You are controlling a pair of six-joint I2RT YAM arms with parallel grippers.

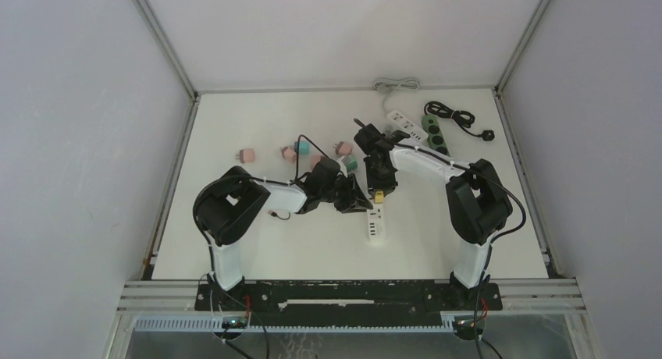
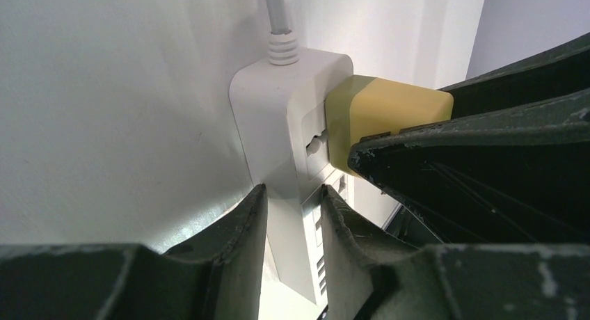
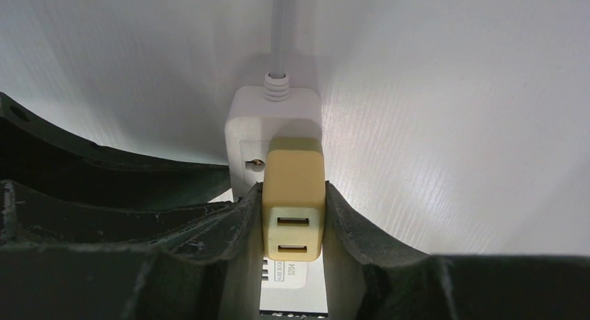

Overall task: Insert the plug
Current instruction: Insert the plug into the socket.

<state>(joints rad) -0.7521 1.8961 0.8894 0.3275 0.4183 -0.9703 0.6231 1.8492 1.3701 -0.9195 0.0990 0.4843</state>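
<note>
Plug (image 3: 293,188) between right jaws, pinched on flat sides; strip (image 2: 271,104) between opening left jaws. Plug looks light, rigid, slick; hold mid-sides squarely.

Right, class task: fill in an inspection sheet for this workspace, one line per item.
Surface: white table.
Job's things: yellow plug against the socket face of the white power strip; cannot tell if it is fully seated.
Clutter: pink and teal adapters at the back; spare white strip; green strip.
Grippers: left gripper opening around the white power strip; right gripper shut on the yellow plug.
Cables: grey cord; black cord.
Surroundings: grey walls.
</note>
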